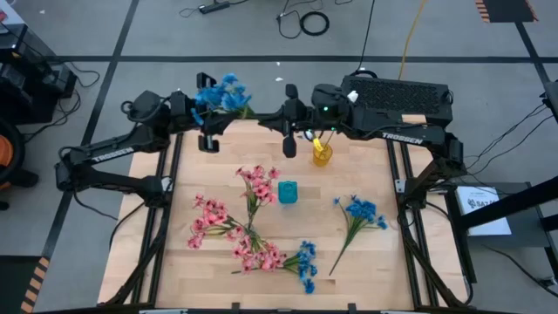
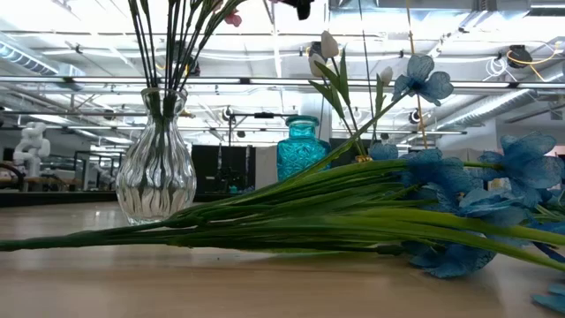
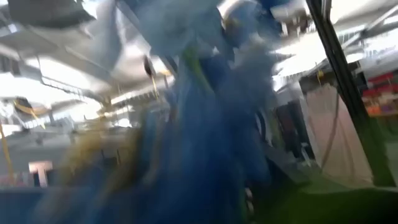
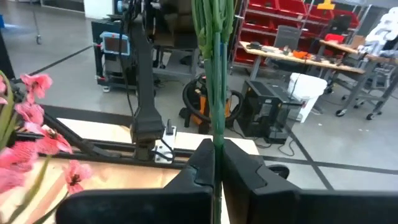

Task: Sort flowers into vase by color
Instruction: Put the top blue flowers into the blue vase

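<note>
A blue flower spray (image 1: 223, 94) is held in the air over the table's far edge, between my two arms. My right gripper (image 4: 214, 155) is shut on its green stems (image 4: 213, 74). The blossoms lie right at my left gripper (image 1: 206, 112) and fill the left wrist view (image 3: 205, 124). Whether the left gripper touches them does not show. A yellow vase (image 1: 323, 154) with white buds, a teal vase (image 1: 288, 192) and a clear glass vase (image 2: 157, 172) holding stems stand on the table. My right gripper pinches the bundle of green stems (image 4: 214, 140) between its two fingers. The fingers reach in about level from the table's right side. The spray is lifted clear of the table, and its blue blossoms (image 1: 223, 94) lie toward the left arm.
Pink sprays (image 1: 257, 185) (image 1: 209, 220) (image 1: 259, 255) stand in the clear glass vase, and two more blue sprays (image 1: 362, 212) (image 1: 305, 262) lie flat on the wooden table (image 1: 392, 253). One blue spray (image 2: 459, 212) lies close before the low camera.
</note>
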You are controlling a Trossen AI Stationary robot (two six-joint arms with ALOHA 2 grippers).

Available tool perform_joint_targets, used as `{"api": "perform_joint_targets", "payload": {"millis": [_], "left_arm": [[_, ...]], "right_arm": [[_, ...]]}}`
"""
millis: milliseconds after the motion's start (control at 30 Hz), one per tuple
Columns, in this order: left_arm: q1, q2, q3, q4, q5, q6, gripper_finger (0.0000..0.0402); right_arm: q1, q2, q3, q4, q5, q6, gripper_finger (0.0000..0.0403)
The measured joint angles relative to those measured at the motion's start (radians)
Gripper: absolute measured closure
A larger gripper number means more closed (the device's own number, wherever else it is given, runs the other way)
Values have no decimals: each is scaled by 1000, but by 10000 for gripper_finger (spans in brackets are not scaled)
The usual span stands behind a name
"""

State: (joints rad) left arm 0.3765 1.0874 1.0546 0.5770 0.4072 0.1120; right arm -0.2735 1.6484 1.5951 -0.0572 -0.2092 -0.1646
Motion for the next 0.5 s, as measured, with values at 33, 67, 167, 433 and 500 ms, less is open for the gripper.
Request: {"api": "perform_joint_targets", "payload": {"millis": [33,67,167,433,500], "left_arm": [[6,-17,0,-44,0,2,223],[8,-33,0,-87,1,7,208],[11,-57,0,-183,0,10,177],[7,13,0,-229,-18,12,166],[5,41,0,-223,-44,26,166]], "right_arm": [[-2,-8,0,-7,0,0,401],[-4,-16,0,-7,1,0,401],[-9,-38,0,-21,1,6,401],[-6,-39,1,-24,-3,23,402],[-6,-39,1,-24,-3,24,402]]}}
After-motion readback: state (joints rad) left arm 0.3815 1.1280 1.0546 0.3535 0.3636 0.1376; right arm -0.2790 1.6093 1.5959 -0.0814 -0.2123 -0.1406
